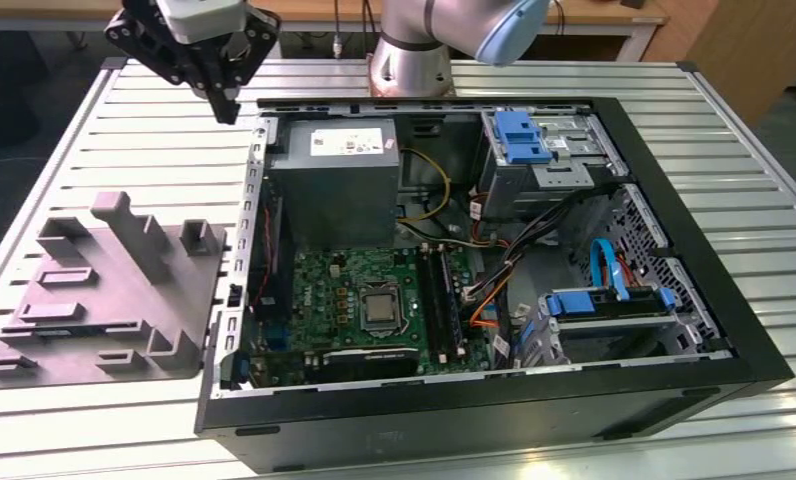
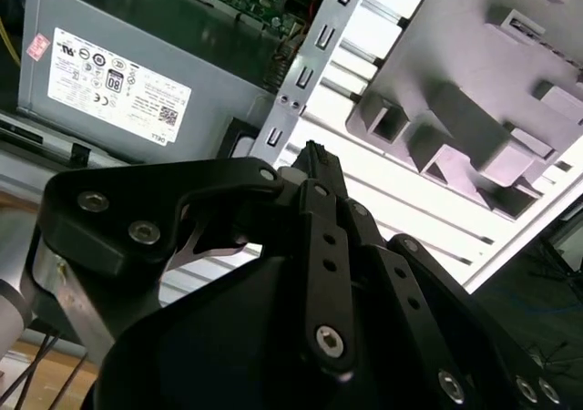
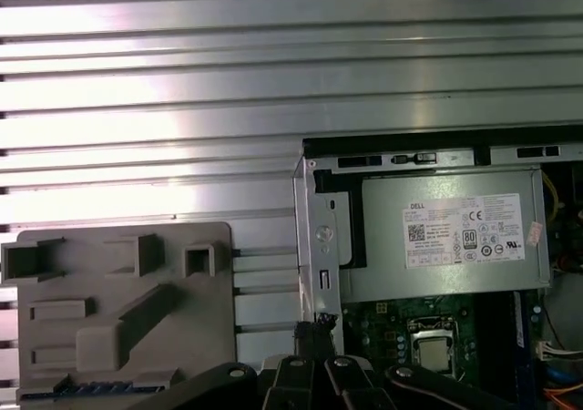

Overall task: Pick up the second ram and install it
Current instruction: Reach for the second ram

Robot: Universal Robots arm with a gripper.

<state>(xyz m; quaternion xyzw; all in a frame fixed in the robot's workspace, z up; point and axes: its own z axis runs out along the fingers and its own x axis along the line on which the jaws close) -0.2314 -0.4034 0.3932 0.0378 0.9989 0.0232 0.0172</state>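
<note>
Clenched, fingertips together, the gripper (image 1: 225, 103) hangs over the counter (image 1: 145, 130) just outside the open computer case (image 1: 254, 200), seemingly raised to clear its wall

Slatted metal table (image 1: 131, 150): my arm's base (image 1: 412, 75) stands at its far edge. Open computer case (image 1: 738, 350) lies on the slats. Grey moulded fixture (image 1: 105, 300) lies flat just beside it, toward the exterior view's left.

Table (image 1: 131, 150) ribbed glossy metal — fixture (image 1: 105, 300) matt plastic — claw (image 1: 225, 108) matt black finish.
</note>
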